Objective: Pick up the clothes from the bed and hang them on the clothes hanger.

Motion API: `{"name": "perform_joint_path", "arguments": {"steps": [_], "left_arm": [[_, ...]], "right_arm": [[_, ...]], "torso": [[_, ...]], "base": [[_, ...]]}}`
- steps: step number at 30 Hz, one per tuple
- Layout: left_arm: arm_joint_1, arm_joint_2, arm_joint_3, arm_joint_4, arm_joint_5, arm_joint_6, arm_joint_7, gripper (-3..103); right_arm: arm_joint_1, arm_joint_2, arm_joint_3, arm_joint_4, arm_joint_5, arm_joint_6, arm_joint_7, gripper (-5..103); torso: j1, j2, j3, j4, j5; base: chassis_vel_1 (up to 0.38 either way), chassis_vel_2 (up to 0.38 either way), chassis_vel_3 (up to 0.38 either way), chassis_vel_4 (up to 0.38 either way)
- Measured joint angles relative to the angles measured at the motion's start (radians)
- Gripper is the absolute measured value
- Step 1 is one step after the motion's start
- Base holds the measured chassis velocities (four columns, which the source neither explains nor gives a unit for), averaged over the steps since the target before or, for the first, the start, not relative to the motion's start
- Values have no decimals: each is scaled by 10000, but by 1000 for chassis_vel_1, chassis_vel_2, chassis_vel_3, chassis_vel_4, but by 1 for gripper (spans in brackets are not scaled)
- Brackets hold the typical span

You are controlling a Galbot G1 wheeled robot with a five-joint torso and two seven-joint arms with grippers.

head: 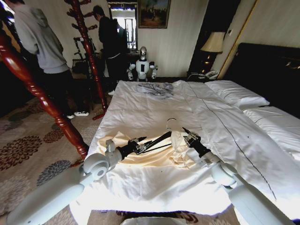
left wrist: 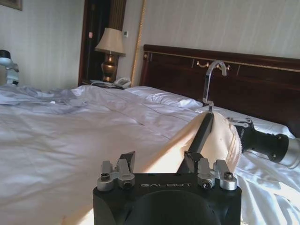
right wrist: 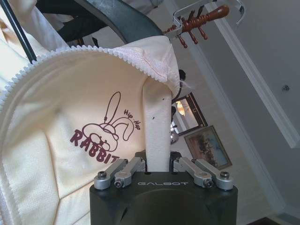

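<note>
The shirt (head: pixel 150 157) is spread on the near part of the bed (head: pixel 154 108), on the white sheet, with one edge lifted off the sheet near the middle. The hanger (head: pixel 157 140) is held low over the shirt, its silver hook (head: pixel 172 123) pointing toward the far end of the bed.

The left gripper (head: pixel 140 146) is reached in from the near left and is open at the hanger's black arm. In the left wrist view the left gripper (left wrist: pixel 157 161) is seen with one finger (left wrist: pixel 191 161) pressed against the bar of the hanger (left wrist: pixel 202 133), which runs up to the hook (left wrist: pixel 213 75) in front of the dark headboard (left wrist: pixel 225 75). The shirt (left wrist: pixel 211 145) is draped just beside that bar.

The right gripper (head: pixel 191 138) is reached in from the near right and is clamped on the raised fold of the shirt, just right of the hanger. In the right wrist view the right gripper (right wrist: pixel 157 164) is shut on a strip of the cream shirt (right wrist: pixel 70 108), whose zip edge and a printed rabbit logo are visible. The hanger (right wrist: pixel 122 18) is seen just above the cloth.

A grey garment (head: pixel 157 89) is lying at the far end of the bed, well apart from the shirt. A red-brown coat stand (head: pixel 89 51) is placed on the floor at the far left of the bed.
</note>
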Motion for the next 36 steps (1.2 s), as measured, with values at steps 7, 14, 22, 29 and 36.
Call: {"name": "perform_joint_path", "arguments": {"steps": [7,14,22,29,36], "left_arm": [[1222,154,-1510,-256,343,-160,-303,84],[2358,175,-2403,-201,940,-337,-1068,100],[2588,-83,-2380,345,1401,-254,-1550,100],[2720,-202,-1833,541,1940,-117,-1590,100],[3271,-218,-1701,895,2957,-75,-1530,100]], "right_arm": [[-188,27,-46,-34,406,-1095,445,20],[-198,113,-128,-36,977,-2186,878,20],[-234,127,-134,-12,973,-1996,901,20],[-288,172,-103,21,980,-1925,901,20],[-307,190,-116,82,1179,-2039,939,20]], "torso": [[0,0,-1,0,0],[-1,1,-1,0,0],[-1,0,-1,-2,-1],[-1,0,-1,-2,1],[-1,1,0,2,0]], "base": [[0,0,0,0],[0,0,0,0],[0,0,0,0],[0,0,0,0],[0,0,0,0]]}}
